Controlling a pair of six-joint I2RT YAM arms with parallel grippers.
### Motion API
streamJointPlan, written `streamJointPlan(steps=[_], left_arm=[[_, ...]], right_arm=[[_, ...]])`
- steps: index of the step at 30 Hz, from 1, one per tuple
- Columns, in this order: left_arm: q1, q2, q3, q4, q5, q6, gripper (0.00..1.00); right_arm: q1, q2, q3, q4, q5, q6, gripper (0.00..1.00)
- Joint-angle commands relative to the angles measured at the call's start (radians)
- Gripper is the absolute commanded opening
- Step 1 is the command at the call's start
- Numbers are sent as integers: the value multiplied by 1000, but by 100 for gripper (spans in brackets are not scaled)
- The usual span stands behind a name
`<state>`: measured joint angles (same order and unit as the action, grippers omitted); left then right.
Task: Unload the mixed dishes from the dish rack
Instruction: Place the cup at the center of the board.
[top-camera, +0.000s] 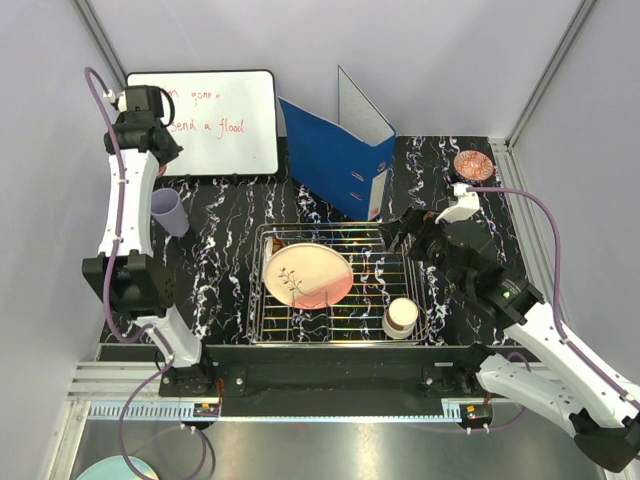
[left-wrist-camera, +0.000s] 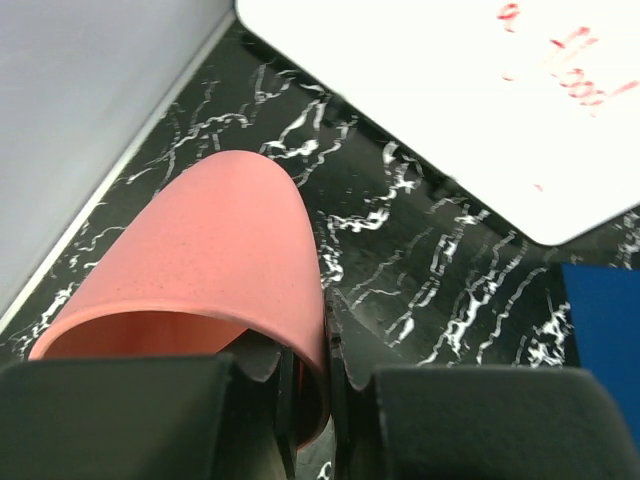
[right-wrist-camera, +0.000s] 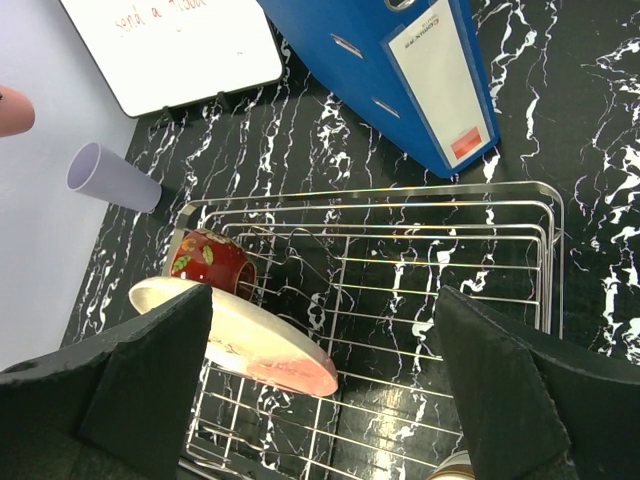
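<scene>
Left gripper (left-wrist-camera: 310, 400) clenched on the pink cup's (left-wrist-camera: 200, 270) wall, near the whiteboard (left-wrist-camera: 450, 100). Right gripper (right-wrist-camera: 325, 375) spread wide, empty, over the rack (right-wrist-camera: 450, 215). Rack holds plate (top-camera: 308, 274), red bowl (right-wrist-camera: 210, 262) and cream cup (top-camera: 401, 317). Lavender cup (top-camera: 168, 212) is on the table (top-camera: 220, 260), left of the rack.

Bright even light, soft shadows, blurred near foreground in wrist views.
</scene>
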<state>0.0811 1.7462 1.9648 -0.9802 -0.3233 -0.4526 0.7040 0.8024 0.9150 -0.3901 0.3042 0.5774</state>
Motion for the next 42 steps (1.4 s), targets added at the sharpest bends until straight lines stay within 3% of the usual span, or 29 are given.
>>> streamJointPlan(steps=[1,10,22,23,24,28,30,31,39,42], left_arm=[[23,27,-9,18,12,6,0],[91,93,-66,38,121,-15,0],[101,142,-132,51,147,-18,2],[103,141,-130,52,148,-18,12],[105,138,-121,51,151,-20,40],[106,105,-74,41,133,-21,76],[106,85,-23,22,112,-29,83],[106,81,-6,15,106,-34,92],[62,-74,109,-26,82,-104,96],[-52,-149,124,-22,87,-81,96]], right_arm=[[-3,-6,-11,16,26,-24,100],[-3,15,-11,16,24,-22,100],[-3,70,-16,43,9,-11,100],[-3,75,-15,43,7,-10,100],[-3,75,-13,43,7,-11,100],[-5,80,-13,48,9,-13,100],[-3,86,-10,50,6,-13,100],[-5,86,-8,51,6,-11,100],[-3,98,10,13,67,-50,100],[-3,129,44,-70,127,-77,100]])
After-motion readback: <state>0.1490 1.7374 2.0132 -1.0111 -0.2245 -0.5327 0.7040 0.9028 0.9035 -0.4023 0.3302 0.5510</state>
